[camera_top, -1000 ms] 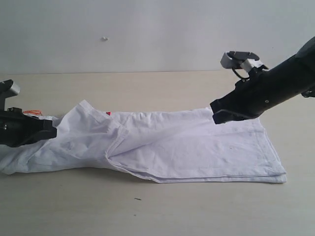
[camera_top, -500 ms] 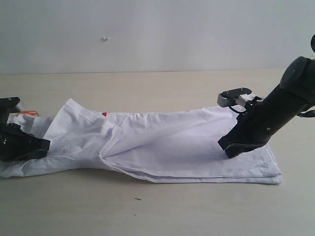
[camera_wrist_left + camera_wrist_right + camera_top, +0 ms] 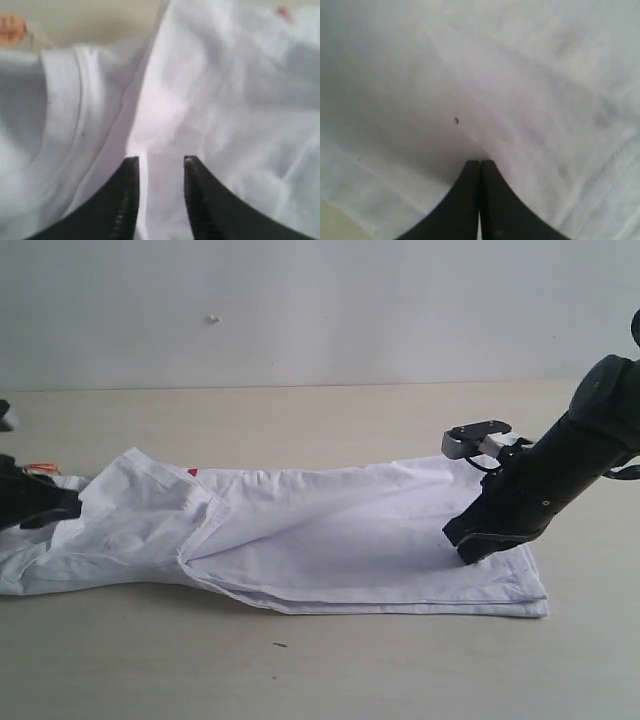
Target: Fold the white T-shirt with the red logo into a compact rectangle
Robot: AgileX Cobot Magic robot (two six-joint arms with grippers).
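- My overview is evenly, softly lit and slightly grainy; the white T-shirt (image 3: 350, 540) throws only a thin shadow on the desk (image 3: 300, 670) along its near edge.
- Both wrist pictures look blurred to me, the cloth washed out.
- A grey shadow spreads around the right gripper (image 3: 480, 162).

Bare table (image 3: 330, 425) behind shirt (image 3: 330, 540) and in front of it: free passage. Shirt spans middle, lying low. Right gripper (image 3: 468, 545) and its arm block shirt's right end. Left gripper (image 3: 160, 162) occupies left end.
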